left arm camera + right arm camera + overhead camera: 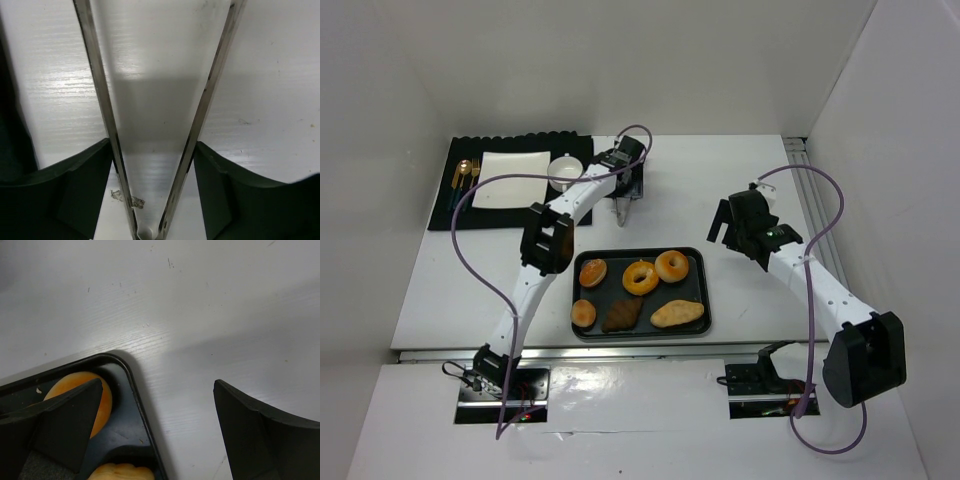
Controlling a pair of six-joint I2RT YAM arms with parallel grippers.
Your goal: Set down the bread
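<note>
Several pieces of bread lie on a black tray (703, 300): a round bun (592, 272), two rings (640, 277) (671, 265), a small bun (583, 313), a dark piece (622, 314) and an oblong loaf (677, 314). My left gripper (628, 188) is behind the tray, low over the table. In the left wrist view both fingers of that gripper (152, 142) press on the arms of metal tongs (102, 100), which spread in a V with nothing between them. My right gripper (727, 228) (157, 385) stands open over the tray's far right corner (132, 375), next to an orange bun (70, 381).
A dark mat (445, 210) at the back left carries a white square plate (510, 166), a white bowl (566, 172) and cutlery (466, 178). White walls close in the table at the back and on the right.
</note>
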